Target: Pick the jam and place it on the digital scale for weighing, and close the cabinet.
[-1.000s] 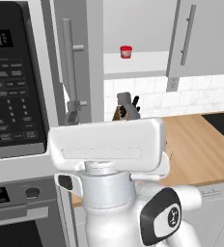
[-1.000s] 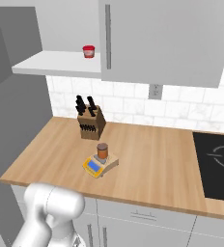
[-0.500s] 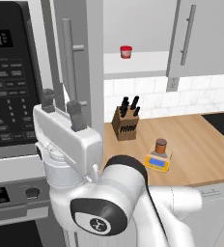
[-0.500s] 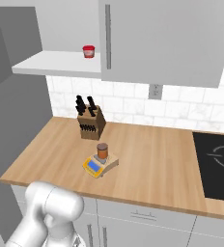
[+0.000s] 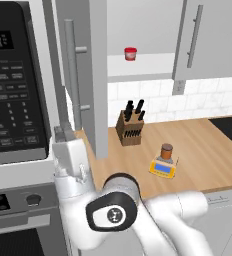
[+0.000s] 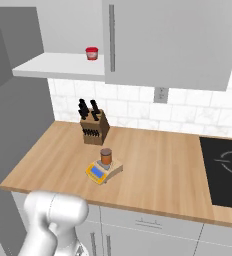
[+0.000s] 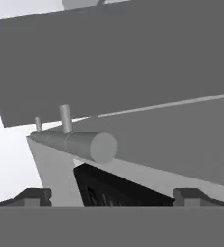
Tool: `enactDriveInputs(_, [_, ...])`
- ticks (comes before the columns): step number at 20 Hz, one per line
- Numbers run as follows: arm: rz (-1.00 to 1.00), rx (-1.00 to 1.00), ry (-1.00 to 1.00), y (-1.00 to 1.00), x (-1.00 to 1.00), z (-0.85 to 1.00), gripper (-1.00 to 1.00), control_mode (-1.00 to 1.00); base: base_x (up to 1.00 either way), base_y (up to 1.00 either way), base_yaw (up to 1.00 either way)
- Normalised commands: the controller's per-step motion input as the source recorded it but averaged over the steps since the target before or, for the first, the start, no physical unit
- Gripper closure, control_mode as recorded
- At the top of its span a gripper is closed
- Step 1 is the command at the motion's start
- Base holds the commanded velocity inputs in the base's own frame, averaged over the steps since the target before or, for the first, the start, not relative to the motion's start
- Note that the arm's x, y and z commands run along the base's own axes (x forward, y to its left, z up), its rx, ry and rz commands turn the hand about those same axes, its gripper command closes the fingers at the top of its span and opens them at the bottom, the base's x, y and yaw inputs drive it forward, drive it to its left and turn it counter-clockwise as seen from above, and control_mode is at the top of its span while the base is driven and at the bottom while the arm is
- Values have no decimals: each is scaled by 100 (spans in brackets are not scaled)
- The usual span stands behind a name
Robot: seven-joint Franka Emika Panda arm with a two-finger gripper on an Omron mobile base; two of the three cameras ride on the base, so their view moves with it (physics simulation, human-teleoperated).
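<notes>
At centre right of the left base view, we see the jam (image 5: 166,151) on the scale (image 5: 162,167); our tool (image 7: 112,195) gapes wide by the cabinet (image 5: 90,75) door's handle (image 7: 75,143).

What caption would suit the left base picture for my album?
Jam rests on the digital scale while the robot's open hand reaches toward the open cabinet door.
</notes>
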Motion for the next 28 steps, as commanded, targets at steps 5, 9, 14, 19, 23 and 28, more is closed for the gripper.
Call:
enactDriveInputs(5, [-7, 1, 43, -4, 31, -9, -100, -100, 0, 0, 0])
enactDriveInputs(9, [-7, 0, 39, -1, 62, 0, -100, -100, 0, 0, 0])
enactDriveInputs(14, [-9, 0, 61, -3, 99, -38, -100, -100, 0, 0, 0])
enactDriveInputs(19, [-12, 3, 59, -47, 100, -25, -100, -100, 0, 0, 0])
enactDriveInputs(23, [-15, 12, 54, -92, 100, -18, -100, -100, 0, 0, 0])
enactDriveInputs(28, [-17, 15, 48, -100, 100, -27, -100, -100, 0, 0, 0])
